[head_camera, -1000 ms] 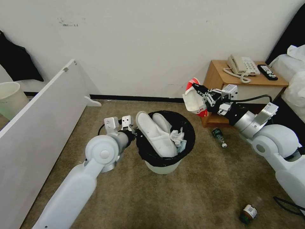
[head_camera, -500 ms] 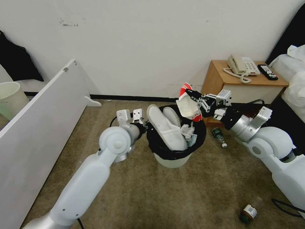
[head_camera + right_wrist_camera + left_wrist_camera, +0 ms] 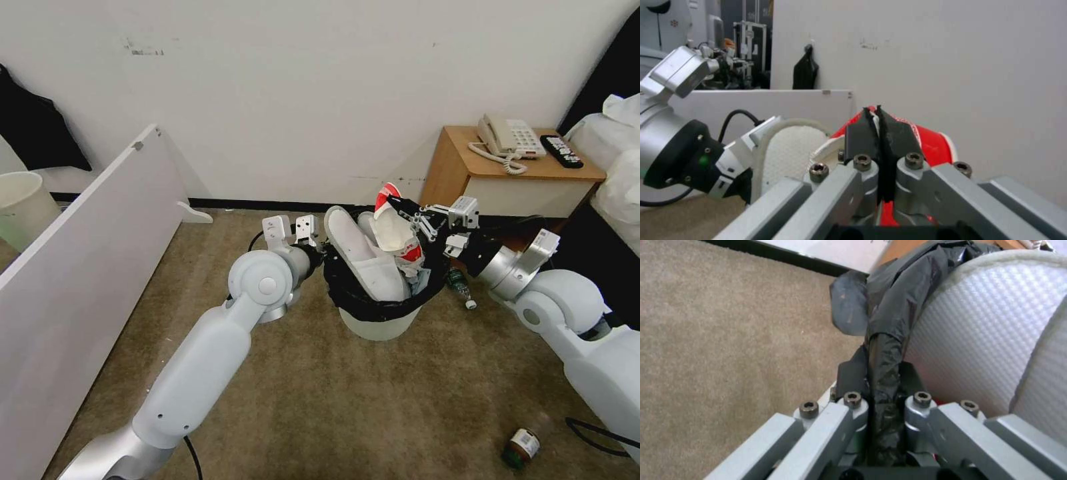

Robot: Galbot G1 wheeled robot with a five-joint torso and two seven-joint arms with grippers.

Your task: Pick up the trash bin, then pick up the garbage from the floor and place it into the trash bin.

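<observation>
— Both arms have swung toward each other since a second ago, haven't they?

— Yes. Held by the left arm, the trash bin (image 3: 380, 313) has travelled rightward across the carpet (image 3: 320, 400), and the right arm has carried its red-white wrapper (image 3: 395, 230) from beside the bedside desk (image 3: 527, 170) to above the bin's mouth.

— Start from the left side, then.

— A white panel (image 3: 80, 267) leans there, with an unlined bucket (image 3: 23, 207) behind it. Next comes the left gripper (image 3: 882, 373), its fingers (image 3: 849, 373) clenched on the black bag (image 3: 889, 306) folded over the bin's rim.

— What sits in the bin?

— White slippers (image 3: 363, 257) stand on end inside, one pressing close against the rim where the left gripper holds. A crumpled tissue seems to lie beside them, though the wrapper partly hides it.

— And the right gripper?

— The right gripper (image 3: 880, 133) has its fingers (image 3: 860, 136) pinched together on the wrapper, which hangs over the bin's right half, touching or nearly touching the slippers.

— Anything on the floor?

— A green-labelled bottle (image 3: 460, 287) lies just right of the bin, below the right wrist. Another bottle (image 3: 521, 448) lies well apart, near the lower right. A telephone (image 3: 508, 137) and black remote (image 3: 561, 151) rest on the desk.
</observation>
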